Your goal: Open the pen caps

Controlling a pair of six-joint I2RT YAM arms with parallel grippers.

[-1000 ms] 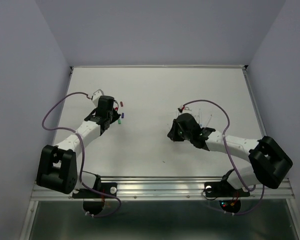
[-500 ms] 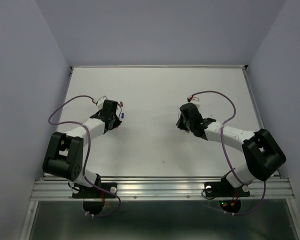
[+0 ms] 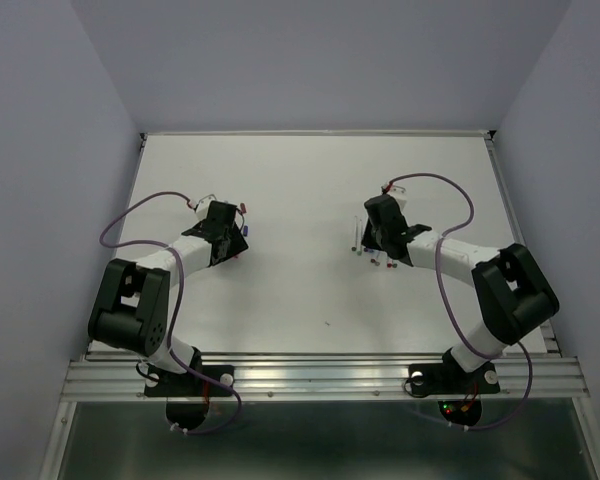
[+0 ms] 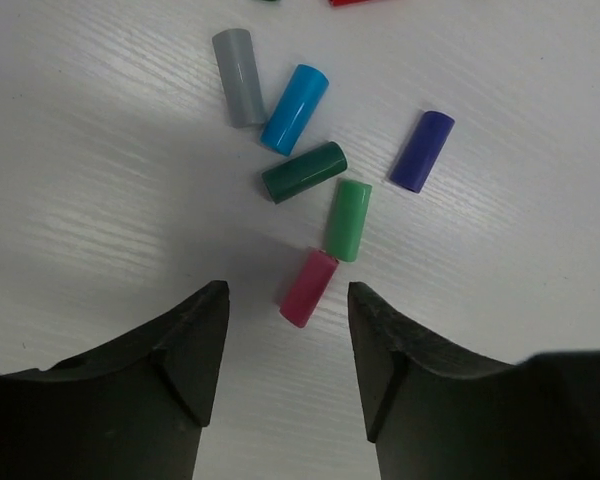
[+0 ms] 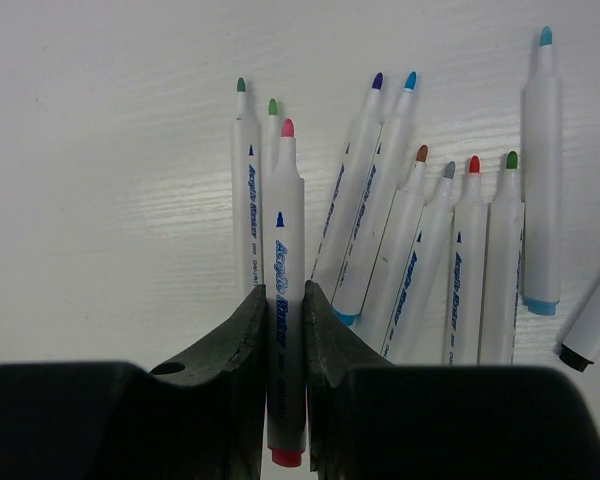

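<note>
Several loose pen caps lie on the white table in the left wrist view: grey (image 4: 238, 76), light blue (image 4: 294, 95), dark green (image 4: 304, 172), light green (image 4: 348, 220), dark blue (image 4: 422, 151) and pink (image 4: 308, 288). My left gripper (image 4: 287, 294) is open just above them, and the pink cap lies on the table between its fingertips, touching neither. My right gripper (image 5: 284, 292) is shut on a white pen (image 5: 283, 220) with a bare pink tip. Beside it, several uncapped pens (image 5: 420, 260) lie in a fan. In the top view, the left gripper (image 3: 223, 235) and right gripper (image 3: 380, 225) stay low over the table.
A red cap (image 4: 355, 2) shows at the top edge of the left wrist view. One more pen (image 5: 592, 325) with a black end lies at the far right of the right wrist view. Purple cables (image 3: 140, 205) loop over both arms.
My left gripper has opened, and the pink cap now lies on the table between its fingers. The right arm has swung back and right, over the row of pens, still holding its pen.
</note>
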